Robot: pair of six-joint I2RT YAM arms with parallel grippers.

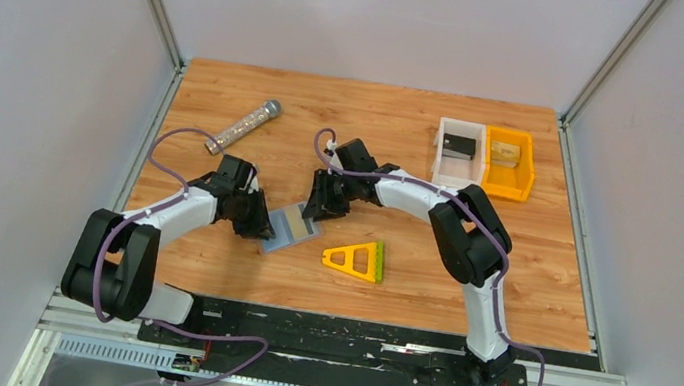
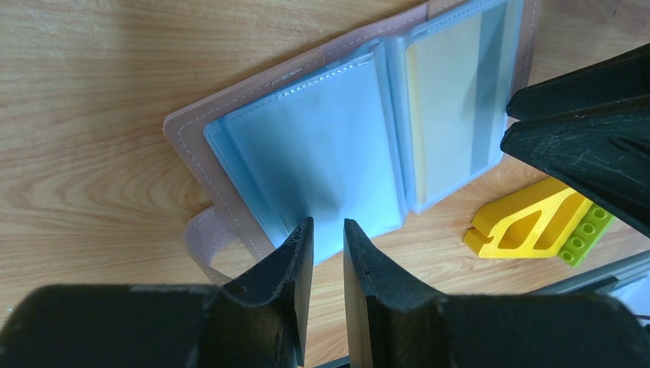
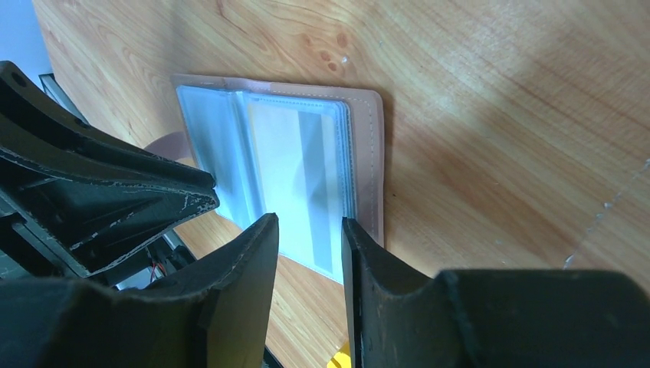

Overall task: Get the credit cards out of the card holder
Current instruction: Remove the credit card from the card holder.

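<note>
While the card holder (image 1: 291,230) lies open and flat on the table (image 1: 409,234), sleeves up, between the two grippers, no card is out of it yet. The cover is pink-brown and looks soft. Clear plastic sleeves are stacked on each half: floppy, glossy, likely slippery. The whole thing is probably light and will slide or lift if a card is tugged with nothing pinning it.

One tan card (image 2: 448,115) shows through the top sleeve of the half nearer the right arm, with a grey stripe along one side. It should be stiff, thin and smooth, and it looks snug in its pocket. Whether there are other cards, I cannot tell.

Left gripper (image 2: 328,238): fingers a narrow gap apart, tips at the near edge of the empty-looking sleeves. Wood shows through the gap and nothing is clamped. Right gripper (image 3: 306,230): fingers apart, astride the edge of the card's page, not closed on it.

Judgement: pin the cover or spare sleeves with the left gripper. Take the card by whatever edge stands proud of the pocket mouth and pull straight along the sleeve. If plastic gets pinched with the card, it will likely jam. A yellow triangle (image 1: 356,259) lies just beside the holder.
</note>
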